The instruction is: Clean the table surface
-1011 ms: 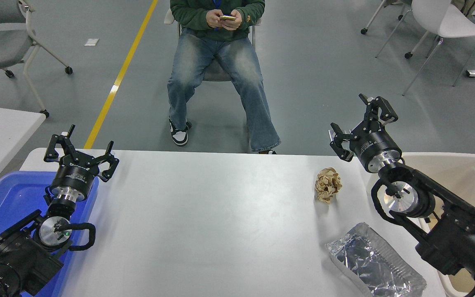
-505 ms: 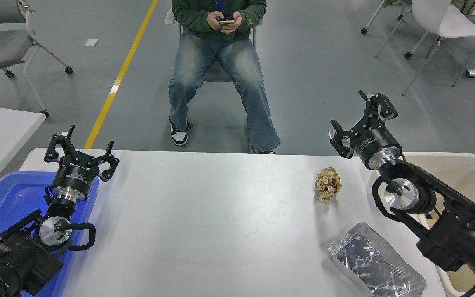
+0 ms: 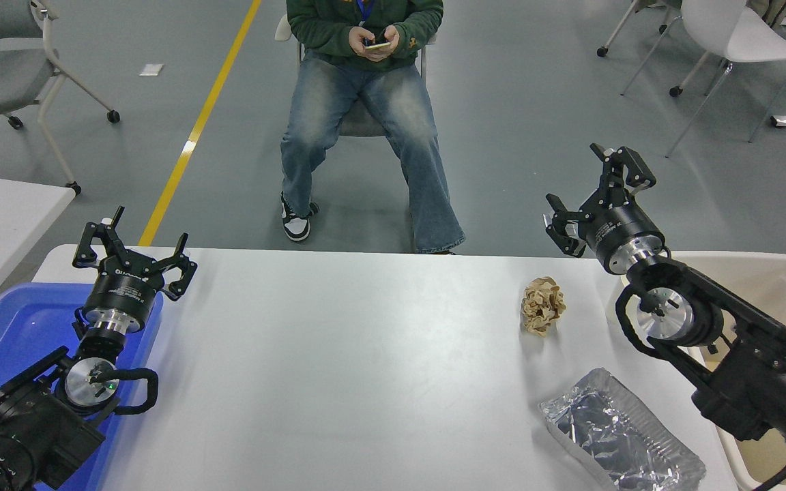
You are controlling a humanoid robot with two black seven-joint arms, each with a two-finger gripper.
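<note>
right gripper [image 3: 598, 194] – jaws spread, empty, above far edge near paper ball [image 3: 542, 306] | left gripper [image 3: 132, 254] – spread, parked over tray [image 3: 4, 327] | table [image 3: 338, 354] central, foil pan [image 3: 621, 436] uncleared

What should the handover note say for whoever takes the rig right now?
Left gripper: open, empty, parked at the lower left over the blue tray.
Right gripper: open, empty, raised past the far right edge of the table surface, holding nothing.
On the table: crumpled brown paper ball at the right, untouched; foil tray near the front right corner.
Beige bin sits off the right end.
Done: nothing visibly cleared yet.
Left: probably pick up the paper ball and the foil tray and drop them in the bin.
A person sits across the table, clear of it.
</note>
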